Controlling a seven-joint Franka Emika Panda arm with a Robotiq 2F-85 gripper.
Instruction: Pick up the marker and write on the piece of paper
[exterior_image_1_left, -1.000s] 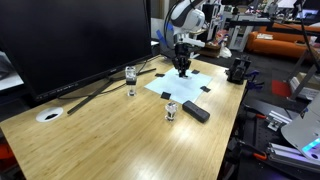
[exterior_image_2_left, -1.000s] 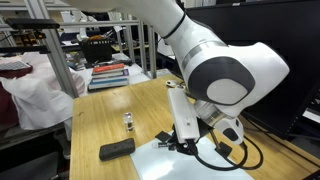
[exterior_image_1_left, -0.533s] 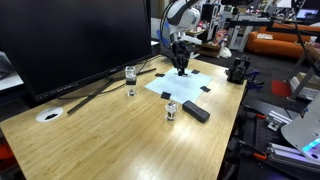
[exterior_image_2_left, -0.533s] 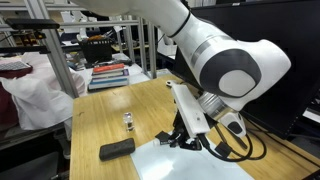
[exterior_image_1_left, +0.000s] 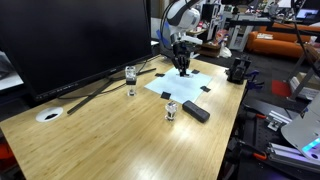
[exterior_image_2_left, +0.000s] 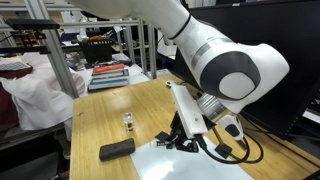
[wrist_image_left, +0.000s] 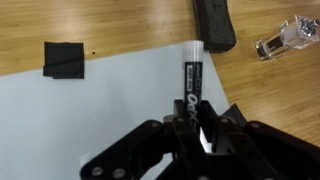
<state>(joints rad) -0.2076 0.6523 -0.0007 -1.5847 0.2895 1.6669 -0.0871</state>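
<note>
My gripper (wrist_image_left: 192, 125) is shut on a black marker (wrist_image_left: 190, 78) with white lettering, which sticks out past the fingertips. In the wrist view the marker's far end appears over the far corner of the piece of paper (wrist_image_left: 100, 115), a pale bluish sheet with black patches along its edges. Whether the tip touches the sheet cannot be told. In both exterior views the gripper (exterior_image_1_left: 181, 68) (exterior_image_2_left: 186, 140) hangs low over the paper (exterior_image_1_left: 186, 86) (exterior_image_2_left: 195, 166) on the wooden table (exterior_image_1_left: 110, 140).
A black block (exterior_image_1_left: 196, 111) (exterior_image_2_left: 117, 150) (wrist_image_left: 215, 22) and a small glass bottle (exterior_image_1_left: 171, 110) (exterior_image_2_left: 128, 122) (wrist_image_left: 285, 38) lie beside the paper. Another glass (exterior_image_1_left: 131, 80), a white disc (exterior_image_1_left: 49, 115), a big monitor (exterior_image_1_left: 70, 40) and a black device (exterior_image_1_left: 238, 70) stand around.
The arm has shifted slightly over the paper with the marker still gripped. In the last half second it has barely moved.
</note>
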